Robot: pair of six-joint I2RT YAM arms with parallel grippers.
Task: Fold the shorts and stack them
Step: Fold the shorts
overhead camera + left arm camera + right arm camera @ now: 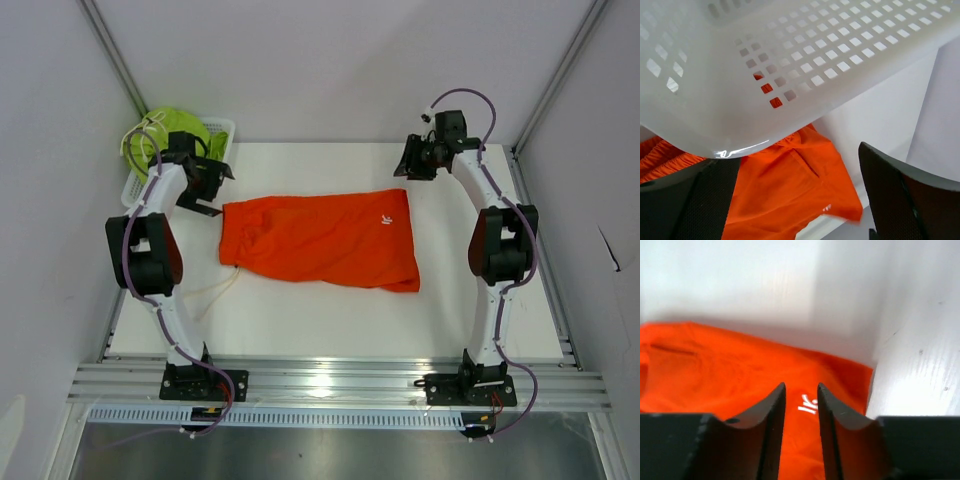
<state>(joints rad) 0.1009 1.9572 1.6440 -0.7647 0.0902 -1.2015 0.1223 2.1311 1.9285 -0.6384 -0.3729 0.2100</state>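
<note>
Shorts in bright orange [320, 240] lie folded flat on the white table [300, 320], stretched between the two grippers. The waistband end sits just beside the left gripper [218, 192], and the hem end with its small white logo [385, 221] sits near the right gripper [410, 165].

The left gripper's jaws stand wide apart with nothing between them. In the left wrist view one dark finger [900, 200] shows at the lower right, and the other is partly hidden at the lower left. The orange fabric [785, 195] lies below and ahead of them, not touched. A corner of the white mesh basket [815, 50] fills the space right above and in front of this gripper. In the top view the basket [222, 128] is just behind it, with the lime green shorts [175, 128] bunched inside and a white drawstring looped over them.

The right gripper [801, 390] is parted only by a narrow slit and holds nothing. The orange cloth [715, 370] spreads beneath and ahead of its fingertips, and the logo [807, 404] shows through the gap. The tips do not touch the fabric.

A white drawstring [215, 285] trails onto the table from the waistband, on the near side of the left gripper.
</note>
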